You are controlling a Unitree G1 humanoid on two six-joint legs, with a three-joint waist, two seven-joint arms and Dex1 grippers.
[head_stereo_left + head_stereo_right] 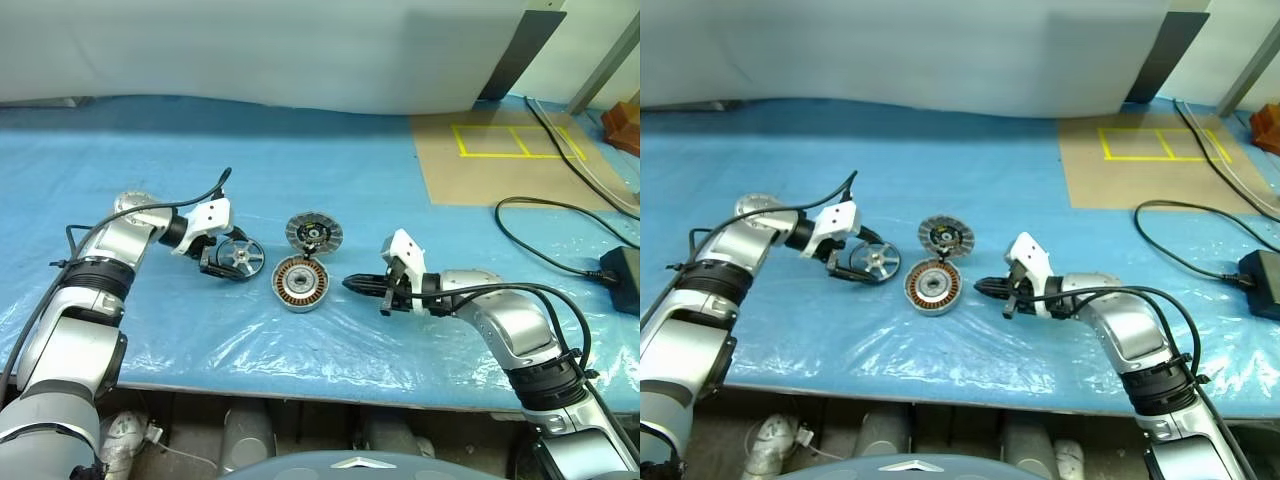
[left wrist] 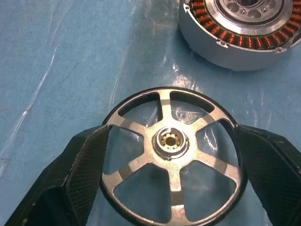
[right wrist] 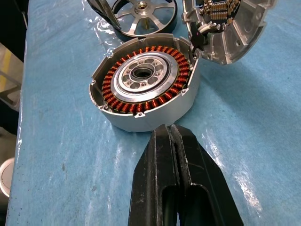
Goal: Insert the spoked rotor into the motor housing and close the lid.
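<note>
- The left gripper point(image 2: 171, 188) has its fingers point(image 2: 80, 174) spread wide, one on each side of the spoked rotor point(image 2: 171, 155). The pads sit right at the dark rim; whether they press on it or only flank it cannot be told.
- The spoked rotor lies flat on the blue plastic sheet of the surface point(image 1: 330, 180), silver hub up, between those two fingers, to the left of the other parts and nearer the front edge than the back.
- The right gripper point(image 1: 350, 285) has its fingers point(image 3: 162, 160) pressed together with nothing between them. The tips point at the side wall of the motor housing point(image 3: 143, 84) and stop just short of it, apart from it.
- The motor housing stands open side up near the middle of the surface, its ring of copper windings around the metal centre showing. It is between the two grippers, just right of the spoked rotor.
- The lid point(image 1: 314, 232) lies just behind the motor housing, toward the back edge, tilted, its near edge resting at the housing's rim, with small wires at its centre.
- No brand, label or writing can be read on any part.
- A black cable point(image 1: 560, 250) runs over the right end of the surface, well apart from the parts.
</note>
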